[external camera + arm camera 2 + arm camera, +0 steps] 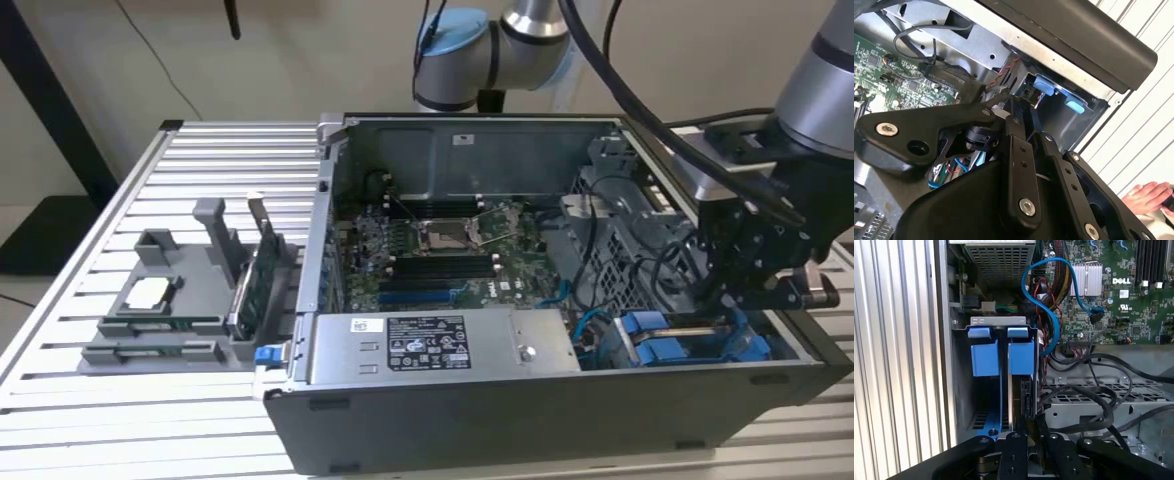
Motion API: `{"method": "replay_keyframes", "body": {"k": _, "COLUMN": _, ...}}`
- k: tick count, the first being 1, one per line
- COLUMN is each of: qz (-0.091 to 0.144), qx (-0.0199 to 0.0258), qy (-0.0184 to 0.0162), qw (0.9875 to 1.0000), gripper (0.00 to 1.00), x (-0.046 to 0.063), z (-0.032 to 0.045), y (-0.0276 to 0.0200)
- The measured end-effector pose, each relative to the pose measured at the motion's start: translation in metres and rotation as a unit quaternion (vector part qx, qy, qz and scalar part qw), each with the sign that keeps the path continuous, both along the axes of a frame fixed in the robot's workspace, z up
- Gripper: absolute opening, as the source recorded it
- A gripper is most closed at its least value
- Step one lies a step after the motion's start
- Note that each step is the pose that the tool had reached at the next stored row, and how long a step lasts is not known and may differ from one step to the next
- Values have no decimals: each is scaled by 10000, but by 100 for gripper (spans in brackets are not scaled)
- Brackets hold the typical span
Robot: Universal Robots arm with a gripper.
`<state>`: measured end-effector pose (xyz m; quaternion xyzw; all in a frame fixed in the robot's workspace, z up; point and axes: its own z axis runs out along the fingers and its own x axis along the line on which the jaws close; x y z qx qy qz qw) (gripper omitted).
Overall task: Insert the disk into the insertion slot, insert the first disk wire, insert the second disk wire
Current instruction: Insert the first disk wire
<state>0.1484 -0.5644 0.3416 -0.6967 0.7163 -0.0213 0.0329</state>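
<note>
The gripper is seen dipped into the near corner of the open PC case, on the exterior view's right. Whether it's open or clamped on something can't be told, since too much is packed in around it.

Just ahead of it in the first wrist view, the disk is found standing on edge in the insertion slot, with its bright blue carrier at the mouth of the bay. A second blue carrier is parked just beside it in the same cage. A blue cable is looped from beside the cage toward the motherboard. Black cables are draped over the perforated metal next to the slot.

A person's hand is caught outside the case in the second wrist view.

The case is set on a slatted aluminium table. On the exterior view's left, a grey holder is loaded with green cards. A plain beige wall is seen behind, with a dark post at the far left.

As for writing, a white sticker and a black label are stuck on the silver power supply box along the near side. Their print isn't readable.
</note>
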Motion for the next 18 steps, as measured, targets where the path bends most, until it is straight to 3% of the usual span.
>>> {"method": "replay_keyframes", "body": {"k": 11, "qz": 0, "qx": 4, "qy": 17, "qw": 10000, "gripper": 19, "x": 16, "z": -61, "y": 0}}
{"method": "replay_keyframes", "body": {"k": 14, "qz": 0, "qx": 4, "qy": 38, "qw": 10000, "gripper": 19, "x": 17, "z": -96, "y": 0}}
{"method": "replay_keyframes", "body": {"k": 16, "qz": 0, "qx": 8, "qy": 38, "qw": 10000, "gripper": 27, "x": 17, "z": -100, "y": 0}}
{"method": "replay_keyframes", "body": {"k": 18, "qz": 1, "qx": 6, "qy": 39, "qw": 10000, "gripper": 27, "x": 17, "z": -80, "y": 0}}
